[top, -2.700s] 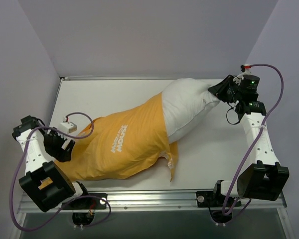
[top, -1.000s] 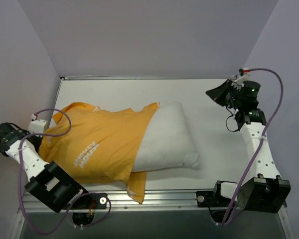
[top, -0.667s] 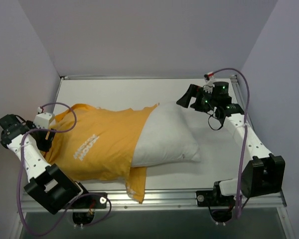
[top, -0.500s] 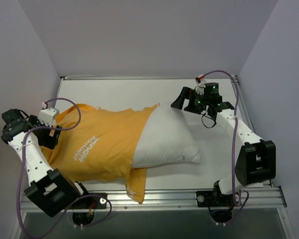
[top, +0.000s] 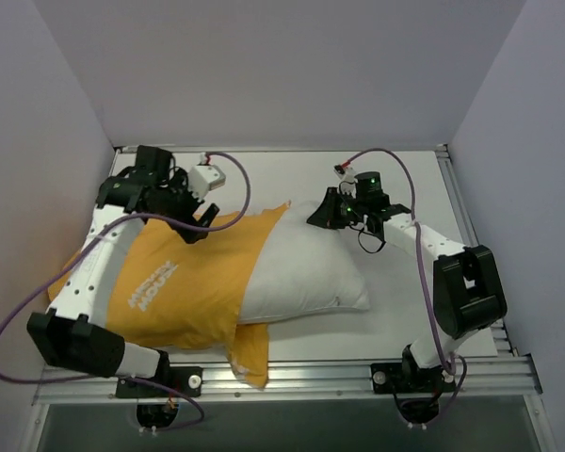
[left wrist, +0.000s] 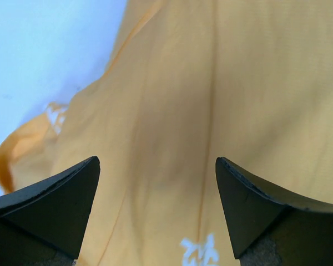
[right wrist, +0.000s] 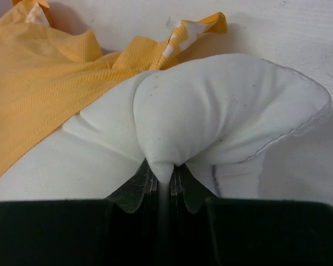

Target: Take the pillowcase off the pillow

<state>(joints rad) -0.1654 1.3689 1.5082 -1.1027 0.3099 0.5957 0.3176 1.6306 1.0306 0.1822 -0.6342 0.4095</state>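
We see the plump white pillow [top: 306, 273] lying flat on the white surface [top: 264, 169], its right half bare and its far corner bunched to a peak, while the wrinkled orange-yellow pillowcase [top: 179, 278], printed with white text, covers its left half.

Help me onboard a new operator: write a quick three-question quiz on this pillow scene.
1. True or false: the right gripper is pinching a corner of the pillow.
2. What lies under the open left gripper? A) the pillowcase; B) bare white cushion; C) a cable.
3. Fill in: the pillowcase covers the pillow's end nearer the ___ gripper.

Key: 1 true; 2 A; 3 left.
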